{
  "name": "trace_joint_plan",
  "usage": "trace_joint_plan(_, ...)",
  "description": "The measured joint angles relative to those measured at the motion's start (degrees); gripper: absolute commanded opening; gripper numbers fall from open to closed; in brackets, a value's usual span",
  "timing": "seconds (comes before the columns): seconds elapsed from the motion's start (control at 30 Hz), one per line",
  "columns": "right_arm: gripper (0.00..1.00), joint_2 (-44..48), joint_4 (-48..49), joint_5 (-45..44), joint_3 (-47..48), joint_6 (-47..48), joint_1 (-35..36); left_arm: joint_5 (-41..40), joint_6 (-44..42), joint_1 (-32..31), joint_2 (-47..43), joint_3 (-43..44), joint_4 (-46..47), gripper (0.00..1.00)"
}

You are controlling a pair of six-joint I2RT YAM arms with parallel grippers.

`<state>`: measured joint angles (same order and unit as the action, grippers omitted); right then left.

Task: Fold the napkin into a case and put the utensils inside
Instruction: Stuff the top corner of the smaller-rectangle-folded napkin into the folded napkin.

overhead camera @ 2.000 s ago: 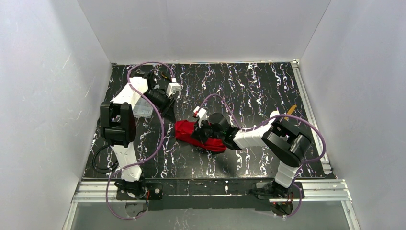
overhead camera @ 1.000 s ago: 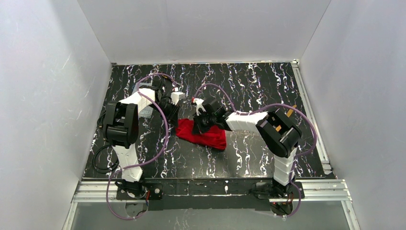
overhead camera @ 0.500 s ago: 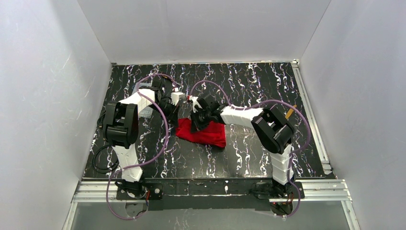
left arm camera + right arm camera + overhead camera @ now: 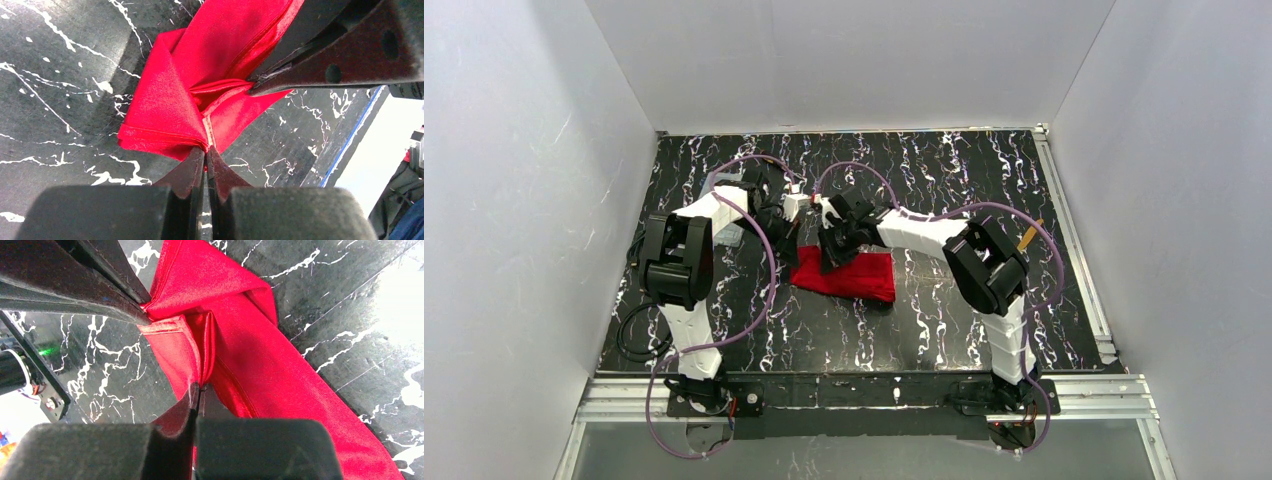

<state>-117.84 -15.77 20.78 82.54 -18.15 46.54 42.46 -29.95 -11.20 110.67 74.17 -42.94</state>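
Note:
The red napkin [image 4: 854, 276] lies folded into a layered band at the middle of the table, its far-left end bunched and lifted. My left gripper [image 4: 206, 149] is shut on a hemmed corner of the napkin [image 4: 170, 95]. My right gripper [image 4: 199, 386] is shut on a neighbouring fold of the napkin [image 4: 260, 365]. Both grippers meet tip to tip at that end: the left gripper [image 4: 796, 240] and the right gripper [image 4: 827, 256] almost touch. One slender yellow-gold utensil [image 4: 1030, 236] lies far right, partly behind the right arm.
A clear plastic box [image 4: 727, 232] sits at the left, mostly hidden by the left arm. Purple cables loop over both arms. Metal rails [image 4: 1074, 240] border the black marbled table [image 4: 944, 170], with white walls on three sides.
The right gripper has carried its end of the napkin up and to the left, to the left gripper. The left gripper has closed on the napkin.

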Motion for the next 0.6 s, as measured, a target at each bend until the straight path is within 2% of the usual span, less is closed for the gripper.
trace_joint_plan(0.3,0.01,-5.03,-10.16,1.9,10.43,2.58,-0.57,-0.17,1.07,1.73,0.0,-0.02,-1.03,0.0)
trace_joint_plan(0.6,0.01,-5.9,-14.29,2.6,12.2,4.44,-0.72,-0.48,1.33,1.81,0.0,-0.44,-2.1,0.0)
